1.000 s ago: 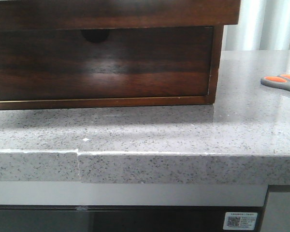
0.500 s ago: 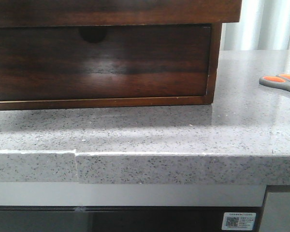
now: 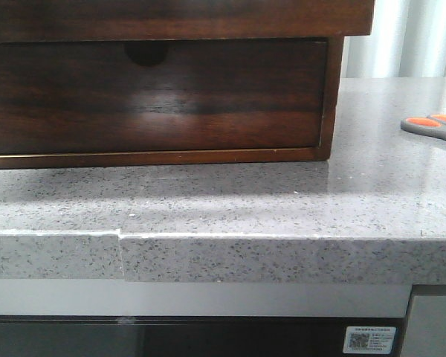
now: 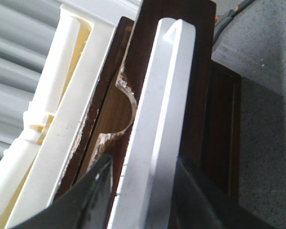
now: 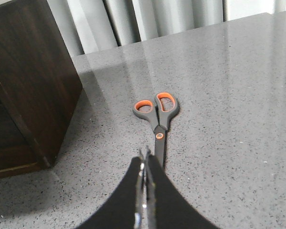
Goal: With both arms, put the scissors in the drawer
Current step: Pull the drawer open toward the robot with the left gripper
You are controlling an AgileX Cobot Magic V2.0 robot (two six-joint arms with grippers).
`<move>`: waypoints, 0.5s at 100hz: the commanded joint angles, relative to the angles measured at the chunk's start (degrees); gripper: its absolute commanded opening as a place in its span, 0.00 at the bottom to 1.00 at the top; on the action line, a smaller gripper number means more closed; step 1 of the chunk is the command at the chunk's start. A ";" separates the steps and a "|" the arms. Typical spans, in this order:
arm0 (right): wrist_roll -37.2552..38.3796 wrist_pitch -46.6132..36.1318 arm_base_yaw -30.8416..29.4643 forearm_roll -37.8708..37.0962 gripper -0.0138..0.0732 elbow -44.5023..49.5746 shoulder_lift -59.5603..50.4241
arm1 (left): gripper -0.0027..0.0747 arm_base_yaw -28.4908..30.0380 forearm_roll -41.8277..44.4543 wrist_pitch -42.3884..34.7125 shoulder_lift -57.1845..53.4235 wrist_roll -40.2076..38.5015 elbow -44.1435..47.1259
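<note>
Front view: wooden cabinet [image 3: 163,82] filling upper left of frame, sitting on speckled grey desk [image 3: 230,208]. Lower drawer front with half-round notch [image 3: 146,52] closed flush. Above it, a dark wood band along top edge of frame, probably the drawer [image 3: 178,18] of the task; cannot tell from here how far out.

Scissors [image 3: 435,128] at far right edge of front view, lying flat on desk, well apart from cabinet; only grey-and-orange handles in frame. In right wrist view, scissors [image 5: 157,119] at centre of frame, handles toward top, blades pointing down toward right tool [image 5: 144,191]. Right tool fingers pressed together, nothing between them, tip just above or near the blade end; contact not clear. Cabinet corner at upper left of that frame.

Left wrist view: left tool [image 4: 143,191] at bottom of frame, fingers spread, straddling the white top edge of the drawer [image 4: 162,119]. Cannot tell whether pads actually touch it. Notched panel visible left of centre.

Progress judged: early. Left arm engaged at drawer, opening apparently in hand or just begun. Scissors untouched on desk, not grasped. Left to do: finish pulling drawer out, right tool to open and pick up scissors, carry over, drop inside, possibly close.
</note>
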 commanded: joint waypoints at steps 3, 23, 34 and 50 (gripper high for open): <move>-0.46 -3.30 -0.17 0.39 0.08 -2.09 1.01 | 0.41 -0.18 -2.06 -4.34 -0.81 -3.73 -1.97; -0.46 -2.35 -0.17 0.39 0.08 -2.09 1.01 | 0.41 -0.18 0.03 -7.43 -0.81 -4.85 0.16; -0.46 -2.13 -0.17 0.39 0.08 -2.09 1.01 | 0.41 -0.18 0.03 -7.76 -0.81 -4.97 0.66; -0.46 -1.42 -0.17 0.39 0.08 -2.58 2.56 | 0.40 -0.18 -0.51 -11.13 -2.10 -6.61 0.76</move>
